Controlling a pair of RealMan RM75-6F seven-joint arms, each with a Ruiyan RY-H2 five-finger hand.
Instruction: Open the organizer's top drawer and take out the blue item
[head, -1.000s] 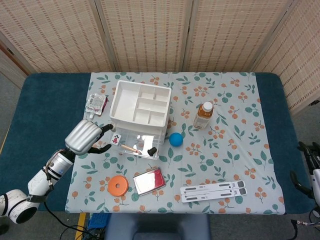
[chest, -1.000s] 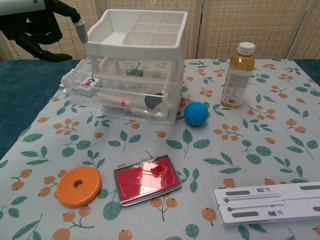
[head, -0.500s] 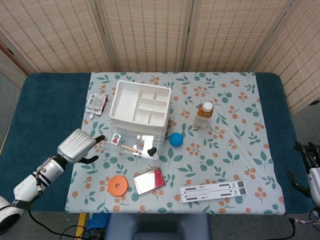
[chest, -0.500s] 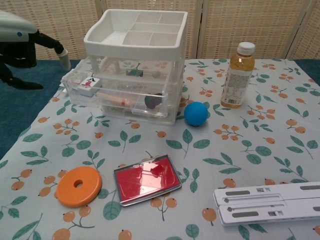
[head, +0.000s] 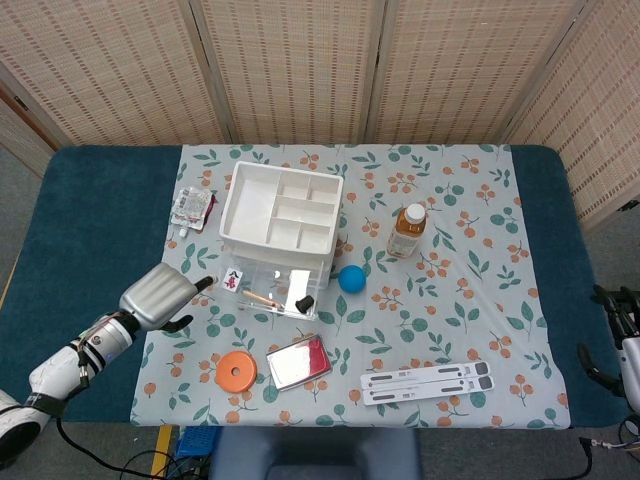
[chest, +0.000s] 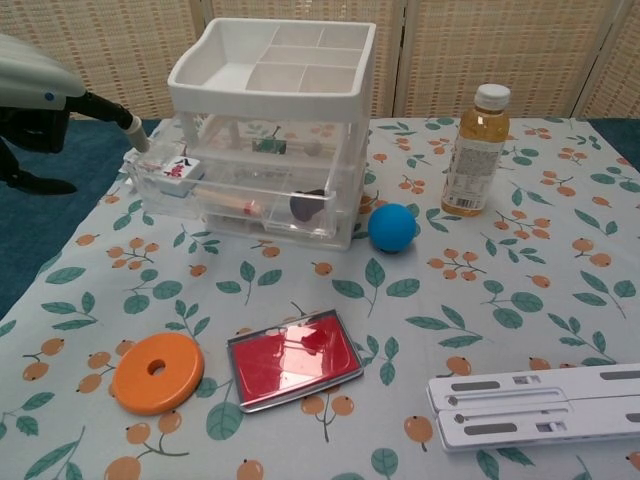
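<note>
Blue ball (chest: 392, 227) sat on the counter (head: 90, 215), just right of the organizer (chest: 265, 130), whose top drawer (chest: 230, 182) was pulled out.

The drawer's long axis ran left to right, front facing the chest camera. The left robot hand (head: 160, 297), holding nothing, had a fingertip (chest: 137, 140) at the drawer's left corner. The right robot hand's (head: 610, 305) state could not be told.

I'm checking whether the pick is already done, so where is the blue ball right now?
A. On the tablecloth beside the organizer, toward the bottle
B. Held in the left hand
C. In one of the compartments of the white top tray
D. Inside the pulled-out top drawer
A: the blue ball sits on the tablecloth just beside the organizer, on the side toward the bottle, with no hand on it.
</note>
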